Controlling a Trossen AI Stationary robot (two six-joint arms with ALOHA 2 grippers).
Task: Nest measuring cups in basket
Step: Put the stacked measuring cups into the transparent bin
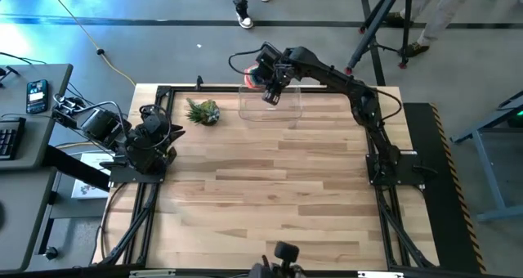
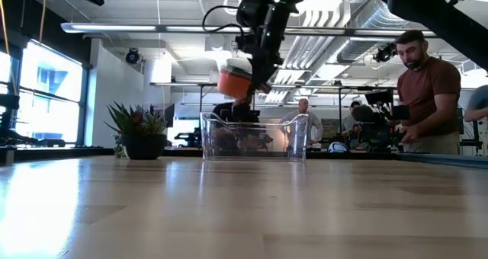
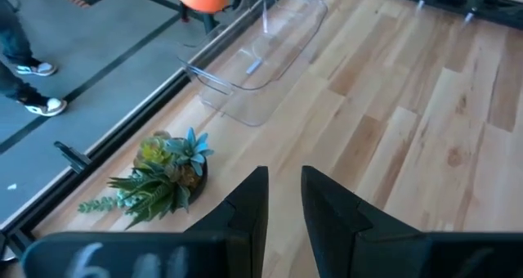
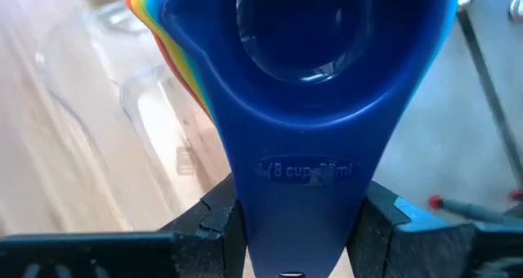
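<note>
The right gripper is clamped on the stacked handles of the nested set of coloured plastic measuring cups, held in the air above the far edge of the clear rectangular plastic basket. In the right wrist view the blue cup lies uppermost, its flat handle running back between the two dark fingers — bowls point away from the wrist, and the orange, yellow and red rims fan out along one side. In the low view the orange bowl hangs above the basket rim, not touching it. The basket stands at the table's far edge, its long axis across the table, near the small spiky green plant. The left gripper waits at the table's left side — fingers narrowly apart, holding nothing.
</note>
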